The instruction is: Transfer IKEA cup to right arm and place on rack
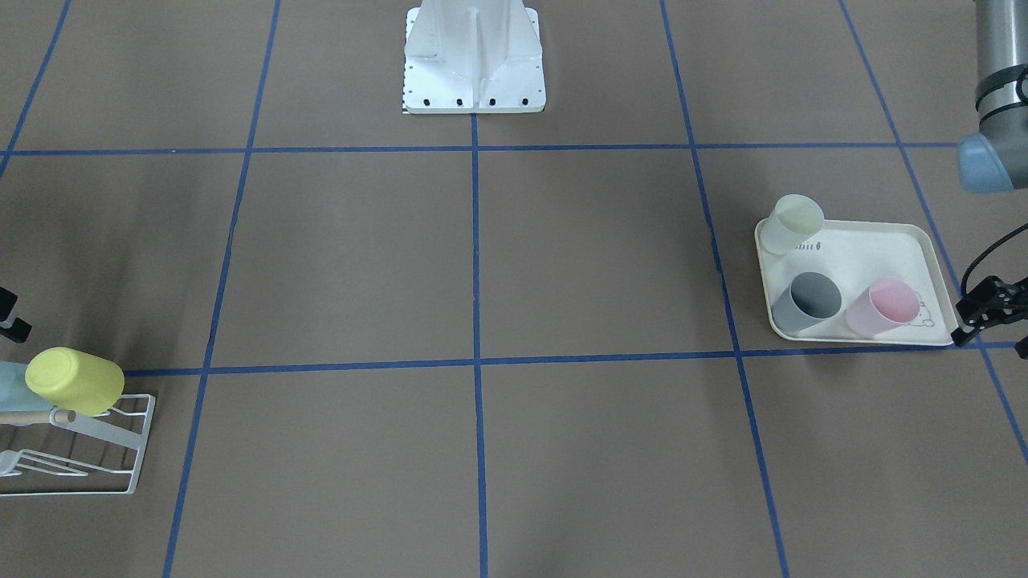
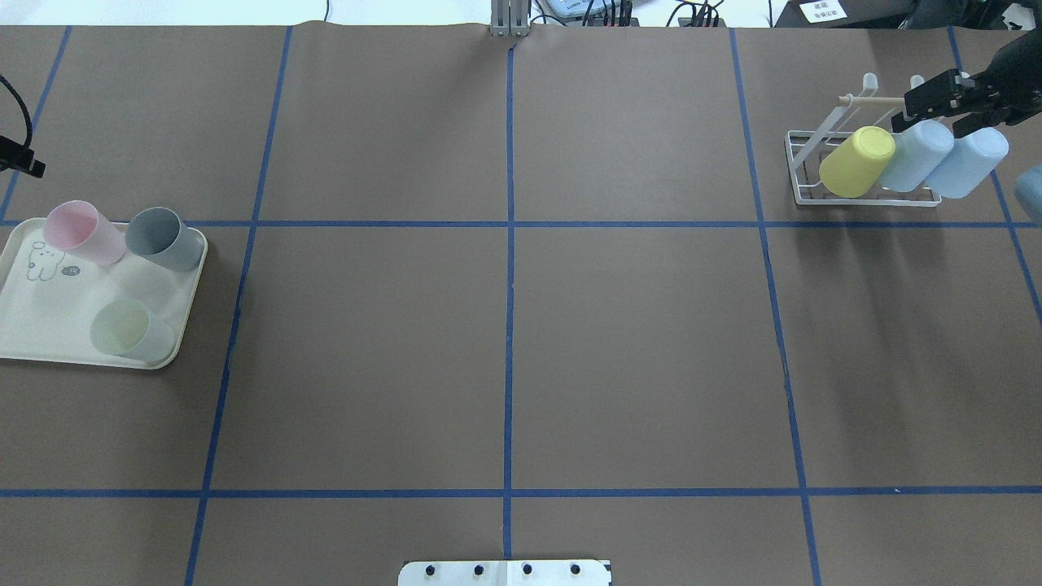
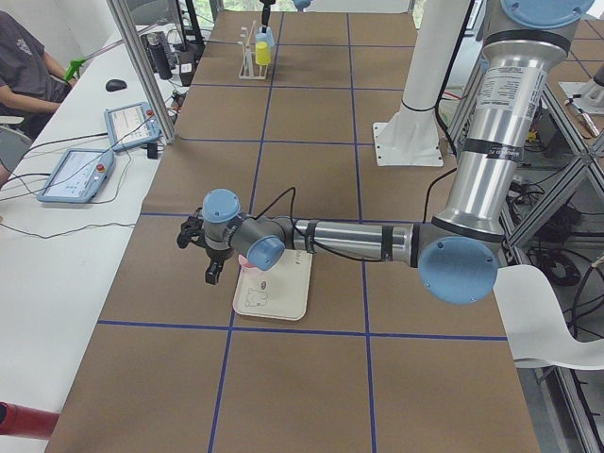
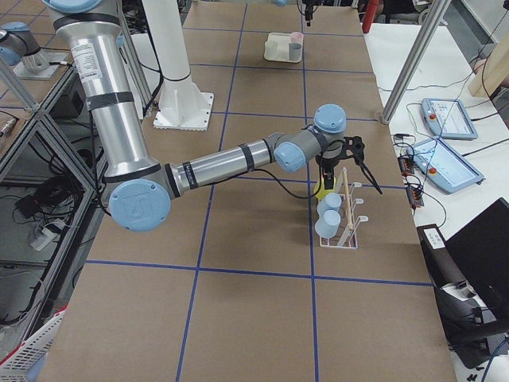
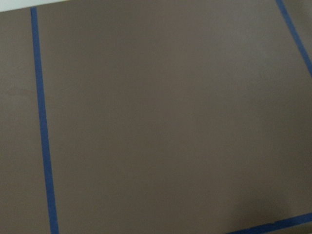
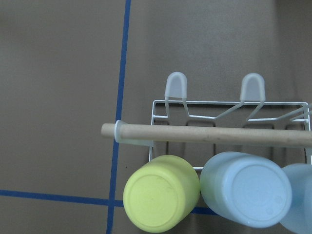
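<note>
- IKEA plastic cups on rack: yellow cup (image 2: 856,161), pale-blue cup (image 2: 916,155), second pale-blue cup (image 2: 967,163); all tilted, bases out, on white wire rack (image 6: 176,85) beside its wooden dowel (image 6: 209,134); 2 o'clock of table in overhead view
- right gripper (image 2: 944,110), black two-finger, at 12 o'clock of the blue pair; jaws apart, nothing held
- cream rabbit-print tray (image 2: 49,325) at 9 o'clock; pink cup (image 2: 81,232), grey cup (image 2: 167,238), pale-green translucent cup (image 2: 126,330) on it, mouths up
- left gripper (image 1: 992,317) near tray's 11 o'clock corner; jaws apart, nothing held
</note>
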Robot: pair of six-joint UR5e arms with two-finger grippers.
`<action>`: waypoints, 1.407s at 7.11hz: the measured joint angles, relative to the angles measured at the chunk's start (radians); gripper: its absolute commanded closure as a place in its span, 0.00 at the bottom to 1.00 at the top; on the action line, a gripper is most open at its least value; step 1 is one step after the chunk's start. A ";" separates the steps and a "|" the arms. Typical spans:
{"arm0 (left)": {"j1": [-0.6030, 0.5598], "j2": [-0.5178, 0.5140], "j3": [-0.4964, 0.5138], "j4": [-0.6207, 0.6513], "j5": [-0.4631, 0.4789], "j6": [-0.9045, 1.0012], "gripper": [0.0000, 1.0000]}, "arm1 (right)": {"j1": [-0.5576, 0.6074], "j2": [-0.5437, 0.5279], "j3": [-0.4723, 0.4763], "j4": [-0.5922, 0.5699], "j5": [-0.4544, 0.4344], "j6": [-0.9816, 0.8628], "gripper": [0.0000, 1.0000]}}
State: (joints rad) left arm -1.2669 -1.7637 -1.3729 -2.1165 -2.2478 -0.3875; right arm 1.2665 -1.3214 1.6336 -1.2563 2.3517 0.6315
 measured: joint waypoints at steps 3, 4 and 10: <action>0.049 0.017 -0.003 0.023 -0.047 -0.008 0.29 | -0.002 -0.008 0.009 0.000 0.002 0.000 0.01; 0.053 0.020 -0.005 0.023 -0.061 -0.008 0.34 | -0.002 -0.010 0.011 0.000 0.003 0.000 0.01; 0.081 0.041 -0.018 0.024 -0.157 -0.008 1.00 | -0.004 -0.008 0.016 -0.002 0.003 0.001 0.01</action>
State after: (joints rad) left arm -1.1860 -1.7225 -1.3908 -2.0920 -2.4047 -0.3955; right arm 1.2628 -1.3290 1.6495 -1.2578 2.3544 0.6323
